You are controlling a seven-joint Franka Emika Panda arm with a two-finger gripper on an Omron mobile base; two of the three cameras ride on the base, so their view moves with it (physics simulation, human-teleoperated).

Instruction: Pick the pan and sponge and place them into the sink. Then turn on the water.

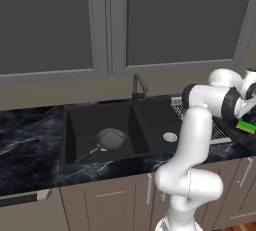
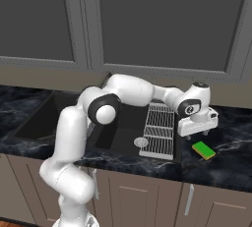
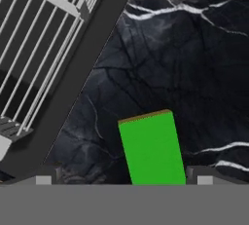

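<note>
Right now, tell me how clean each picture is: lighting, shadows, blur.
Left base view: flat, even light, soft overall; the pan lies dim in the dark sink. Right base view: equally soft, with faint shading under the open gripper above the sponge. Hand view: sponge vivid and crisp-edged, counter veining sharp, no glare.

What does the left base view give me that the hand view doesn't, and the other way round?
Left base view alone: the pan already lying in the left bowl of the sink, and the faucet with no stream running. Hand view alone: the open tool just above the sponge, its fingertips standing either side of it. Shared: the sponge on the marble counter beside the wire rack.
</note>
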